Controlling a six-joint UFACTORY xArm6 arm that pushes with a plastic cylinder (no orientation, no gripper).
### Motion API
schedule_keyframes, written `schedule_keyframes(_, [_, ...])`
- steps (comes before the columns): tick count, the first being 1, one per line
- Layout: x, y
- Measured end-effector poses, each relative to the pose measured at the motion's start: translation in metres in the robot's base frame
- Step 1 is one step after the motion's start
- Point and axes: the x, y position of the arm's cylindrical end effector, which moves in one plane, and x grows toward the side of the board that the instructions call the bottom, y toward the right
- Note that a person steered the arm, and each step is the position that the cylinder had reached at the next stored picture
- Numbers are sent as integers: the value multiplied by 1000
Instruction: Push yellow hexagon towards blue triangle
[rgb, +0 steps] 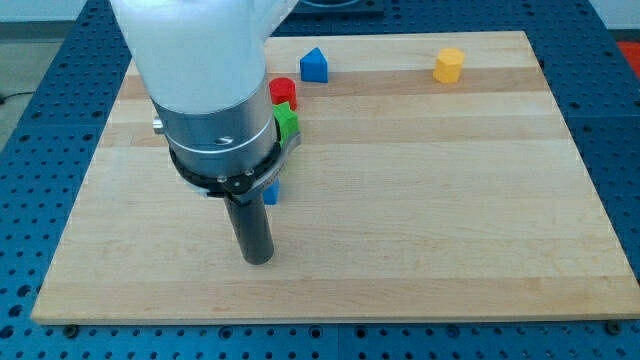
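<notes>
- While contact with the target is yet to be made: approach step, by judgement; no push begun.
- Rod, lower end, my tip (259, 259): resting on the table (450, 220) in the view's lower left, well apart from the target block.
- Fingers: none fitted; a plain dark rod only, so no opening or closing to report, nothing held.
- Yellow hexagon (449, 65): near the view's top edge, right of centre, standing alone, untouched.
- Blue triangle (314, 64): near the view's top edge, left of the yellow hexagon, roughly level with it; clear wood between the two.
- Red block (282, 90): just below and left of the blue triangle, shape not fully made out, partly hidden by the arm body.
- Green block (287, 122): just below the red block, touching or nearly so; cannot tell which.
- Second blue block (271, 192): mostly hidden behind the arm's collar, just above the tip; shape unclear.
- Next move, by judgement: travel to the view's right side of the yellow hexagon, passing below it without nudging it, then a push towards the view's left along the top edge.
- Caution: off-centre contact likely to slide the hexagon off the table's top edge.
</notes>
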Motion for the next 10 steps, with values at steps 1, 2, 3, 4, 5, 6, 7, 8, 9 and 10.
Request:
schedule_keyframes(1, [28,35])
schedule_keyframes(2, [53,112])
schedule_keyframes(3, [54,156])
schedule_keyframes(4, [54,221])
schedule_keyframes(5, [52,290])
schedule_keyframes(6, [51,294])
schedule_keyframes(7, [51,295])
schedule_keyframes(8, [-6,289])
schedule_keyframes(9, [-79,296])
schedule_keyframes(10, [-134,289])
